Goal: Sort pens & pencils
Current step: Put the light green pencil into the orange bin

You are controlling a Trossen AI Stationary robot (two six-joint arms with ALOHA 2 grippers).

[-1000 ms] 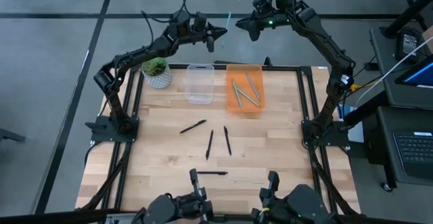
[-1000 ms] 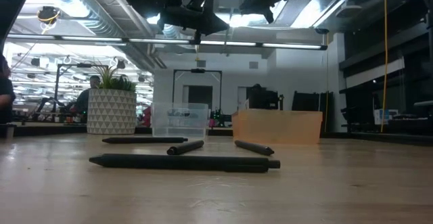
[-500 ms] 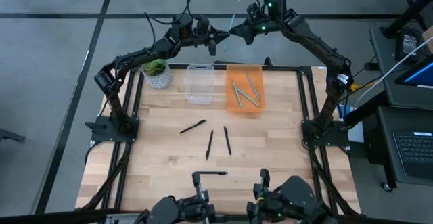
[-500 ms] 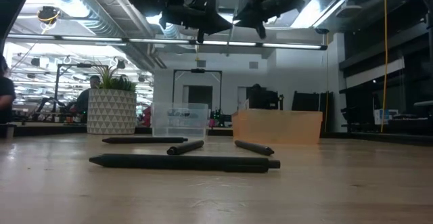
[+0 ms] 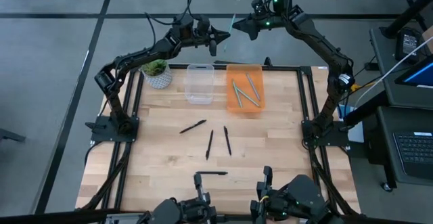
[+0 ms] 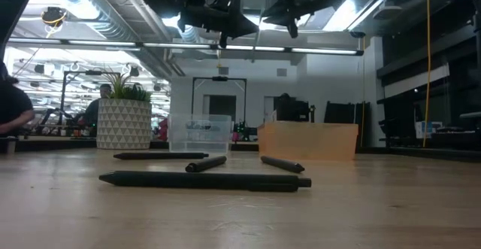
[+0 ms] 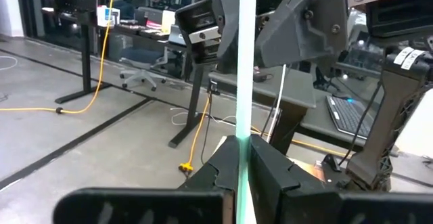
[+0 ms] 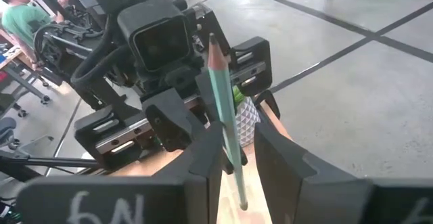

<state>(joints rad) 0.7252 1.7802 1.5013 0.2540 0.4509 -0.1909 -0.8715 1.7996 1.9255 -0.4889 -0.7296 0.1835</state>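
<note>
A pale teal-green pencil (image 5: 231, 22) stands upright in the air beyond the table's far edge, its sharpened tip (image 8: 214, 46) showing. My left gripper (image 5: 222, 33) (image 7: 243, 146) is shut on it. My right gripper (image 5: 238, 26) (image 8: 237, 146) is open, one finger on either side of the same pencil, higher up. Three teal pencils (image 5: 245, 92) lie in the orange bin (image 5: 231, 103). Black pens lie flat on the wood: three mid-table (image 5: 193, 126) (image 5: 210, 144) (image 5: 227, 141) and one nearer (image 5: 211, 173) (image 6: 203, 180). My left gripper pinches the teal pencil's shaft (image 7: 243, 126) between its two fingers, partway along its length. The fingers come roughly level from the table's left and lie across the pencil. The pencil stands upright, lifted well clear of the table, sticking out above and below the fingers (image 6: 253, 50).
A clear bin (image 5: 199, 83) stands left of the orange one at the far edge, and a potted plant (image 5: 157, 72) at the far left corner. Bare wood lies at the table's near left and right. A person (image 6: 15, 110) shows in the room behind.
My right gripper has moved in toward the table's left, to the pencil in my left gripper, dipped, then eased slightly back right. Its fingers now straddle the pencil. My left gripper and the pencil have shifted slightly right.
</note>
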